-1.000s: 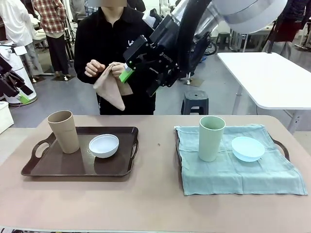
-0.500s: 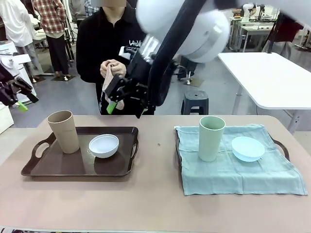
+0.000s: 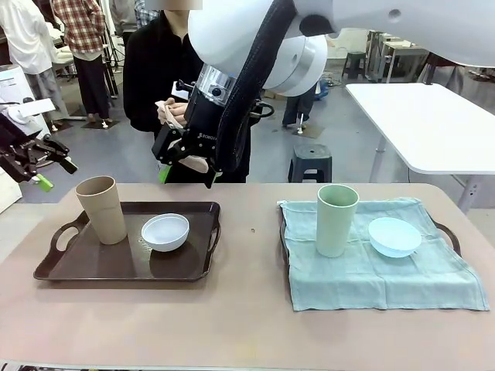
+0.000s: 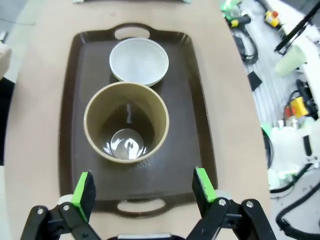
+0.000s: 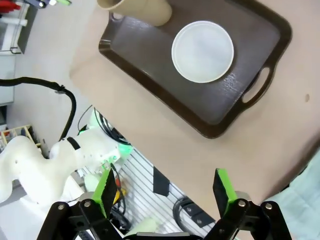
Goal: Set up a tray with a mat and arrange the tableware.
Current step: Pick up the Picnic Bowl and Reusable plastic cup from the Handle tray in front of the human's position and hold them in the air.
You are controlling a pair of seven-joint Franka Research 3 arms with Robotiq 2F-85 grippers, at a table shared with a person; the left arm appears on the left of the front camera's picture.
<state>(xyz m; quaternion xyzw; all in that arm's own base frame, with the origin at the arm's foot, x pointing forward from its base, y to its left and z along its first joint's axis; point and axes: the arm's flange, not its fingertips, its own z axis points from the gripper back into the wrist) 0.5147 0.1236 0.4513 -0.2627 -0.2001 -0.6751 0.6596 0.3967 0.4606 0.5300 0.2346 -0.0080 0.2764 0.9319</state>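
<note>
A: Front view. We log the green mat point(image 3: 387, 280) spread over the second tray point(image 3: 449, 234), with the green cup point(image 3: 336, 220) and blue bowl point(image 3: 394, 236) on it. That half looks done.
B: The brown tray point(image 3: 116, 272) is bare under the tan cup point(image 3: 100, 209) and white bowl point(image 3: 165, 231). We judge the step in hand: get a mat onto it.
A: The right gripper point(image 3: 182, 171) hangs across the middle, just before the person's hands point(image 3: 172, 114); what they hold is mostly hidden. The left gripper point(image 3: 54, 171) hangs at the left, well apart from the tray.
B: Left wrist view: fingers spread, empty. The tan cup lies ahead between them, the bowl just beyond it.
A: Right wrist view: fingers spread, empty. Tray, bowl and cup lie ahead, well off.
B: Next move, we think: cup and bowl come off before any mat goes down. The cup is tall and may tip.
A: In the way: the right arm crosses above that tray, so we watch for the arms meeting.
</note>
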